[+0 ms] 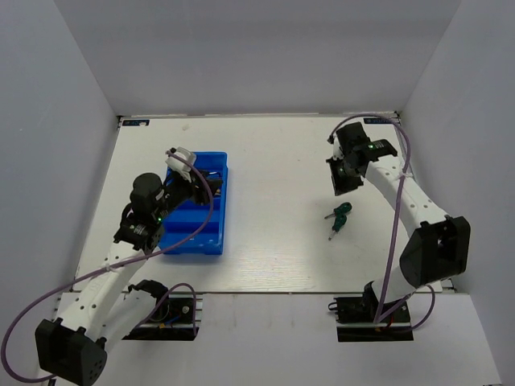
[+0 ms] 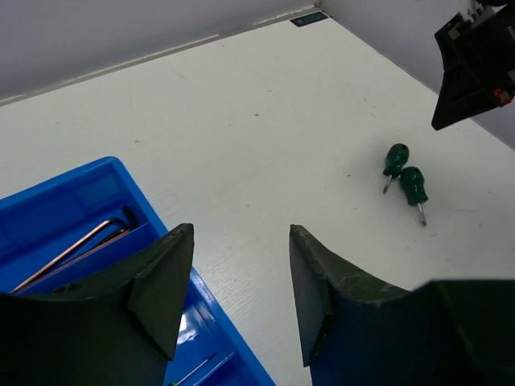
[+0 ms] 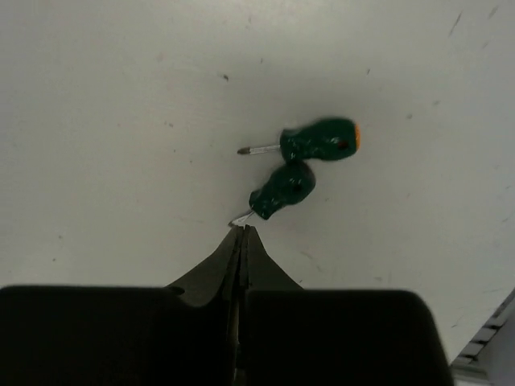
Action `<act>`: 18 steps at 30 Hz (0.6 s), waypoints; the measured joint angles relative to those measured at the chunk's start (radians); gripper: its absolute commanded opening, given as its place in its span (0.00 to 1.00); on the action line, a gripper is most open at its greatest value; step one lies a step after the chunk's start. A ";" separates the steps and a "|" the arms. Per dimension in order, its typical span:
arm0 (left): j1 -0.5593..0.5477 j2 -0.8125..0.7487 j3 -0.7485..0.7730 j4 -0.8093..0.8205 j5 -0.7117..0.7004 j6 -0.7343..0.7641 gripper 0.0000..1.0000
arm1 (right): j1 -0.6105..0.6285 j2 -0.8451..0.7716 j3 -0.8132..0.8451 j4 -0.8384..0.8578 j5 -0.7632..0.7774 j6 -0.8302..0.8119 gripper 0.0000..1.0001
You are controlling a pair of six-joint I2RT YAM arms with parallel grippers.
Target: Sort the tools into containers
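Looking down from above, desk: white desk (image 1: 273, 161), grey walls on three sides.
Top view, bin: rectangular bright blue plastic bin (image 1: 223, 201) with cross ribs, on the left half of the desk.
Top view, left hand: left hand (image 1: 195, 181) over the far part of the bin; opening not readable from this angle.
Top view, screwdrivers: two stubby green-handled screwdrivers (image 1: 344, 209) side by side on the right half of the desk, well apart from the bin.
Top view, right hand: right hand (image 1: 339, 186) just beyond the screwdrivers on the far side.
Left wrist view, left hand: left hand (image 2: 237, 289) spread wide, nothing between the dark fingers (image 2: 161, 281).
Left wrist view, bin: blue plastic bin (image 2: 105, 167) below and to the left, its rim under the left finger.
Left wrist view, hex keys: thin L-shaped hex keys (image 2: 80, 245), copper-tinted, lying in the far compartment.
Left wrist view, screwdrivers: both screwdrivers (image 2: 414, 185) touching on bare desk, right hand (image 2: 475, 64) above them at the corner.
Right wrist view, right hand: right hand (image 3: 241, 240) pressed together, holding nothing.
Right wrist view, screwdrivers: screwdrivers (image 3: 318, 138) handle against handle, the farther one orange-capped; blade tip of the nearer one just beside the fingertips, contact unclear.
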 measured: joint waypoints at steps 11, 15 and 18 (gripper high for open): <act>-0.031 0.298 0.155 -0.034 0.181 0.001 0.35 | -0.084 -0.105 -0.201 0.026 -0.037 -0.037 0.73; -0.123 0.615 0.426 -0.148 0.196 0.018 0.68 | -0.142 -0.239 -0.274 0.080 -0.026 -0.021 0.23; -0.219 0.821 0.615 -0.212 0.180 0.050 0.70 | -0.202 -0.259 -0.285 0.123 0.021 0.011 0.10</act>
